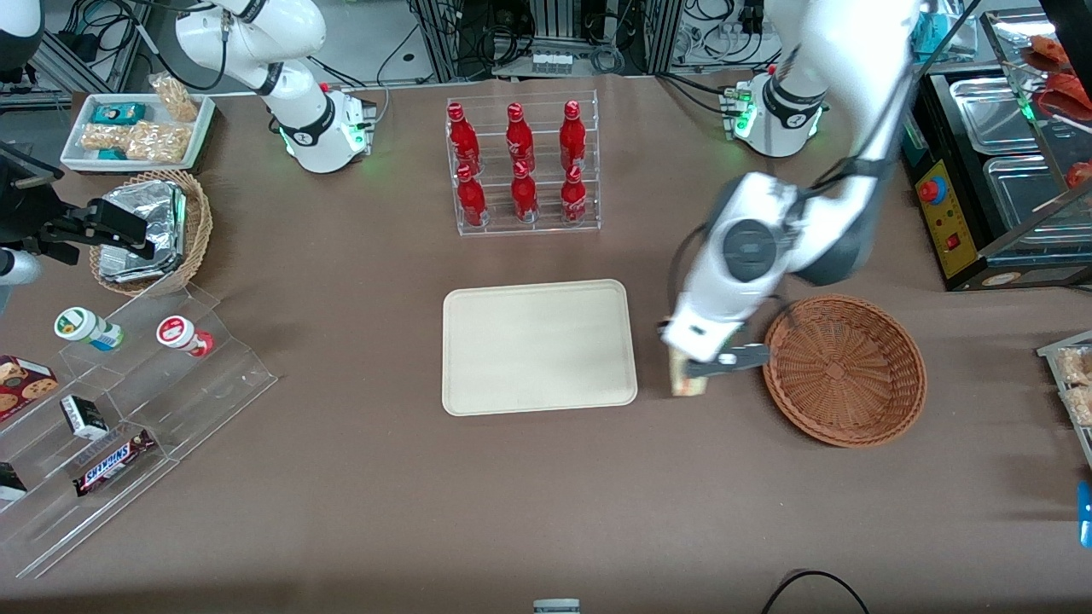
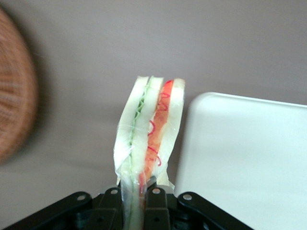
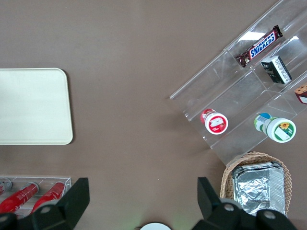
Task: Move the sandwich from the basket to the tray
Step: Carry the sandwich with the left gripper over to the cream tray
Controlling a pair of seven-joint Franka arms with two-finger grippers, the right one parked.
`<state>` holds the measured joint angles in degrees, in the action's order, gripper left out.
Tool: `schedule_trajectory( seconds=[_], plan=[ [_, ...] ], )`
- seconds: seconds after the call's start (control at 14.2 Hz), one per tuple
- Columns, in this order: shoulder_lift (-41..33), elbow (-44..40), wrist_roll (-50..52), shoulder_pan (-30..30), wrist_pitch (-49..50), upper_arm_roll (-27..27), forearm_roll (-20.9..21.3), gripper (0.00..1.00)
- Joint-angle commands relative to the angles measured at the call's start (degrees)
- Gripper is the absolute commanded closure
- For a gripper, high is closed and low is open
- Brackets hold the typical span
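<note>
- The left arm bends down from its base, forearm slanting toward the tray (image 1: 539, 347), wrist pointing at the tabletop.
- The gripper (image 1: 693, 375) hangs above the table just beside the tray's short edge, on the side toward the working arm's end.
- Its black fingers (image 2: 154, 201) are clamped on the sandwich (image 2: 149, 129).
</note>
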<state>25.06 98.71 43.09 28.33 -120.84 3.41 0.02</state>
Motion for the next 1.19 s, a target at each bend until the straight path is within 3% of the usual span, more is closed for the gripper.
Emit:
schedule_trajectory(
  seconds=[0.0, 0.28, 0.49, 0.77, 0.91, 1.05, 1.12],
  plan=[
    [11.9, -15.7, 5.9, 6.1, 5.4, -1.0, -2.9, 1.00],
    [21.9, -28.5, 11.5, 12.8, 7.5, -0.9, -3.3, 1.00],
    [26.8, -34.4, 13.3, 14.0, 7.6, 0.4, -3.3, 1.00],
    [27.9, -34.8, 13.9, 14.4, 7.3, 1.3, -3.2, 1.00],
    [28.6, -34.7, 15.4, 14.6, 6.9, 1.3, -3.3, 0.94],
    [28.6, -34.5, 16.8, 14.6, 6.9, 1.4, -3.3, 0.79],
    [28.6, -34.5, 17.6, 14.6, 6.9, 1.3, -3.3, 0.45]
  ],
)
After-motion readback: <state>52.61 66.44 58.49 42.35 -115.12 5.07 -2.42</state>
